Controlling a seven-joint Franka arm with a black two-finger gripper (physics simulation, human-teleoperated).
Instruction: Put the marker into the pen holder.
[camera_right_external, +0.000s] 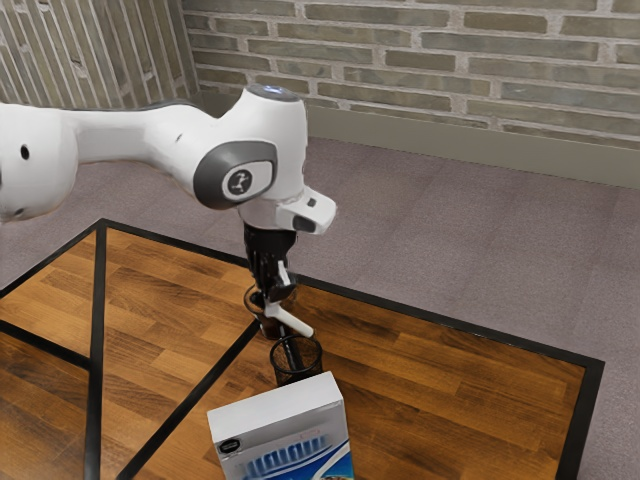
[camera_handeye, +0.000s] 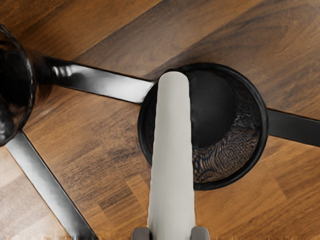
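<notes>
The white marker slants over the black pen holder, pinched between the jaws, parted by just its thickness. Near the holder on the worktop stand a glossy dark cup and white box.

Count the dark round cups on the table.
2. In the exterior view, the near cup stands right by the white box; the far cup stands farther from the box, appearing just under the jaws. The box could hide another.
</notes>
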